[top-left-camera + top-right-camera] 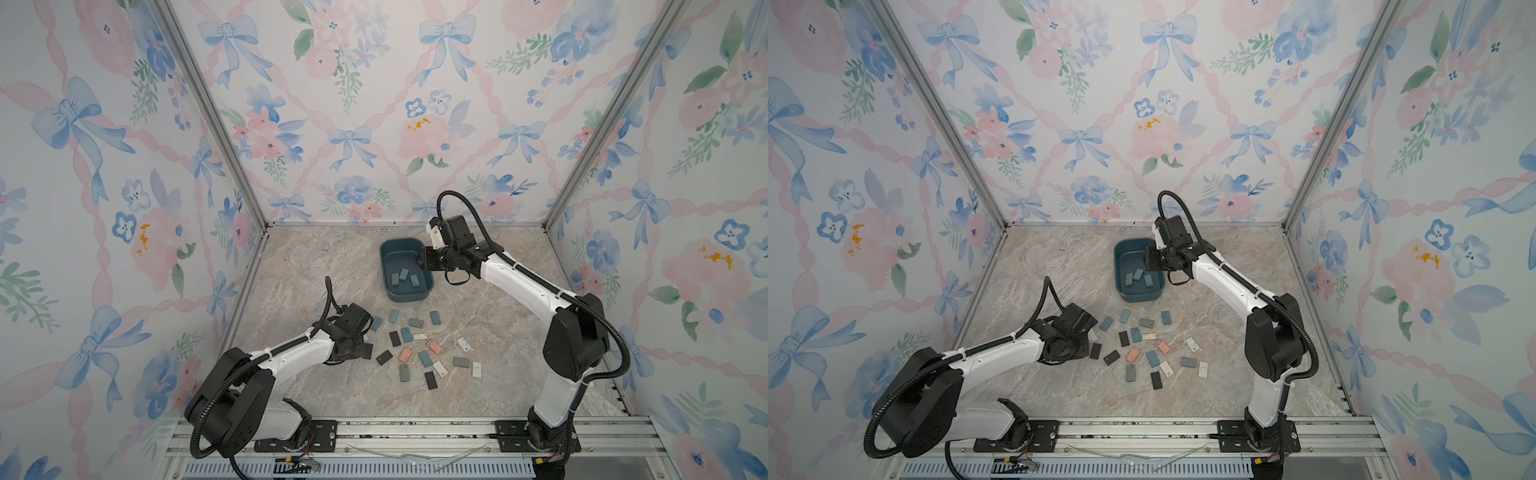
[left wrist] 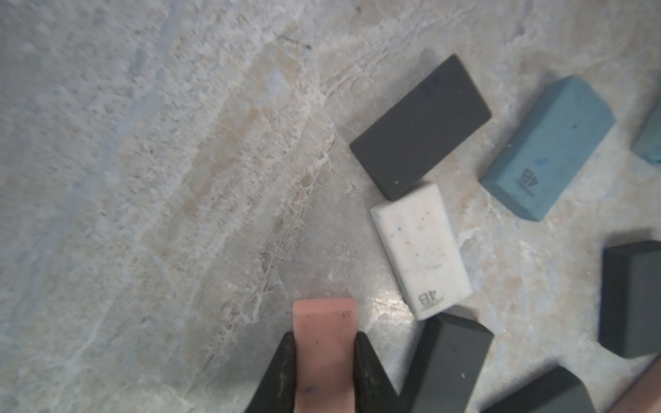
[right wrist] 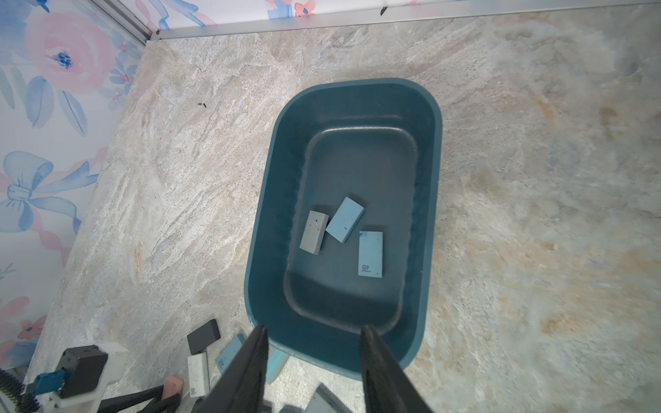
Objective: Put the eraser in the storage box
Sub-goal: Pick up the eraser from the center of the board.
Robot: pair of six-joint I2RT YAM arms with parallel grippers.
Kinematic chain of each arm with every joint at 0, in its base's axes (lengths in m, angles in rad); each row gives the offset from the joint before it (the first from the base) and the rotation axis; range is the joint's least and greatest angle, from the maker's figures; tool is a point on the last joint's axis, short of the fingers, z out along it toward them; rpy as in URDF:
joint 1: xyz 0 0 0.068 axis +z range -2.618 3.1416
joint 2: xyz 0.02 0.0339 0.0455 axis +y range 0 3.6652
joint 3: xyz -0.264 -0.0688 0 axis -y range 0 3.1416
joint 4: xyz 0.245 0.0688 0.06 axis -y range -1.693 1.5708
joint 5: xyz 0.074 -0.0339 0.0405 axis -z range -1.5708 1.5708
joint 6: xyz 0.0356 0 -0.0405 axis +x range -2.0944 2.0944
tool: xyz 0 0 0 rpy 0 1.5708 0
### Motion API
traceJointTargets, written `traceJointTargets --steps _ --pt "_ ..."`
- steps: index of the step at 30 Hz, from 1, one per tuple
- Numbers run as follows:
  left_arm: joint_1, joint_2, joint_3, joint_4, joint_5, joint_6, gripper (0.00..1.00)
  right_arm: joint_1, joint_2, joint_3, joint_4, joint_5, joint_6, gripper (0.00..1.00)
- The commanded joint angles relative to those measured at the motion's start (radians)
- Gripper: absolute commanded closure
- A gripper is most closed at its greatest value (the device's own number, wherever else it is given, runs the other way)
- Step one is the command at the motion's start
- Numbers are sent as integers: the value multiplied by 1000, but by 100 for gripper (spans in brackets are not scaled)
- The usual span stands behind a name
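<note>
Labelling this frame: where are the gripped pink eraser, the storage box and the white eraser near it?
pink eraser (image 2: 323, 332): left wrist view, exposed face.
storage box (image 3: 279, 200): right wrist view, inner wall.
white eraser (image 2: 420, 250): left wrist view, top face.

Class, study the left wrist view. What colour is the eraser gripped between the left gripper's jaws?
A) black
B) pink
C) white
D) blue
B: the left gripper has its jaws closed on either side of the pink eraser.
</note>
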Motion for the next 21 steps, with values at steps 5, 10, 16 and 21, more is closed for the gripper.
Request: traceJointTargets --steps 5,10,16,21 --pt "-9 -10 -12 -68 36 -4 80 -12 -47 -30 15 -9 15 55" --pt "-9 -40 4 -69 33 -3 77 -17 -50 -38 23 -19 21 55" --pt "-8 -76 37 -75 28 -4 76 -21 -59 -50 26 -24 23 55" --pt "-4 -101 101 -81 31 5 75 -31 -76 -71 33 -27 25 55"
